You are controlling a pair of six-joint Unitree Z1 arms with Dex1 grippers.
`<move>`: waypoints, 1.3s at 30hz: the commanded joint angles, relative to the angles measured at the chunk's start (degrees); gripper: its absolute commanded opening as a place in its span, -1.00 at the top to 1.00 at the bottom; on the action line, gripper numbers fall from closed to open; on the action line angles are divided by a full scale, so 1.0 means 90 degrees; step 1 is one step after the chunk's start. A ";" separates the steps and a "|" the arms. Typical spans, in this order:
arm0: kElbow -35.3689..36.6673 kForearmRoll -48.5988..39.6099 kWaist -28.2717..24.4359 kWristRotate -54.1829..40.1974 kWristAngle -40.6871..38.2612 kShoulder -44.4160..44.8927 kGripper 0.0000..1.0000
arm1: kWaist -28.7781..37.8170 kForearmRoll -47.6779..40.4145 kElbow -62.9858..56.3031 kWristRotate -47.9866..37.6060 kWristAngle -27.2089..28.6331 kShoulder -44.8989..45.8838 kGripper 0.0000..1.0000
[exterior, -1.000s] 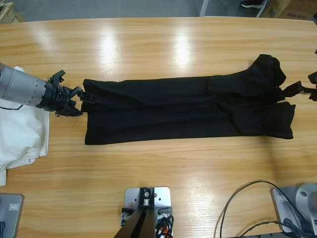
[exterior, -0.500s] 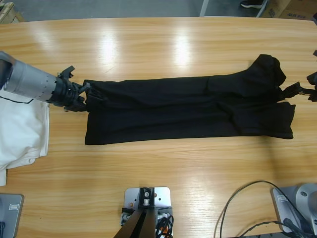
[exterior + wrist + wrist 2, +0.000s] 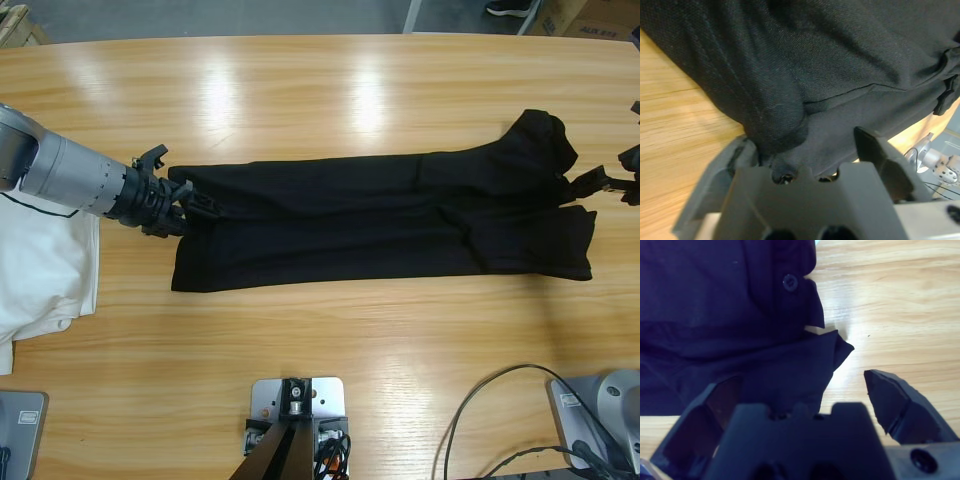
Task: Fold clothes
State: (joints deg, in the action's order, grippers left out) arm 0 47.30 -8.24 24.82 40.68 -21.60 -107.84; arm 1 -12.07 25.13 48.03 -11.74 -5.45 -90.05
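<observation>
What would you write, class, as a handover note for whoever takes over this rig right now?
Left gripper: jaws open around the hem end of the black trousers, fabric bunched between them, no grip yet.
Right gripper: open at the waist end, the cloth on the table below its jaws.
The trousers lie on the table as a long band, one leg over the other.
White shirt lies at the left edge, untouched.
Left: close both grippers, fold the trousers end to end, then do the white shirt.

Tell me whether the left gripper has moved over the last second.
Yes. The left gripper has pushed rightward along the table, from just off the black trousers' left edge to over their corner.
</observation>
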 commanded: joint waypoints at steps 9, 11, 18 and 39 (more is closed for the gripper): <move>0.0067 -0.0184 0.0102 0.0363 0.0462 -0.0918 0.68 | 0.0071 -0.0067 -0.0151 -0.0072 0.0049 -0.0268 -1.00; 0.0125 -0.0240 0.0104 0.0426 0.0476 -0.0949 0.69 | 0.0071 -0.0077 -0.0153 -0.0072 0.0037 -0.0270 -1.00; 0.0127 -0.0305 0.0104 -0.0088 0.0513 -0.1054 1.00 | 0.0071 -0.0106 -0.0151 -0.0072 0.0010 -0.0305 -1.00; 0.0606 -0.2963 0.0184 0.0004 0.1777 0.0006 1.00 | 0.0071 -0.0306 -0.0360 -0.0092 -0.0185 -0.0346 -1.00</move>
State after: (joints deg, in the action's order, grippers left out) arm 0 50.79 -22.55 26.32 40.34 -8.17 -106.16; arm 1 -11.97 23.34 47.20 -11.91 -5.98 -91.08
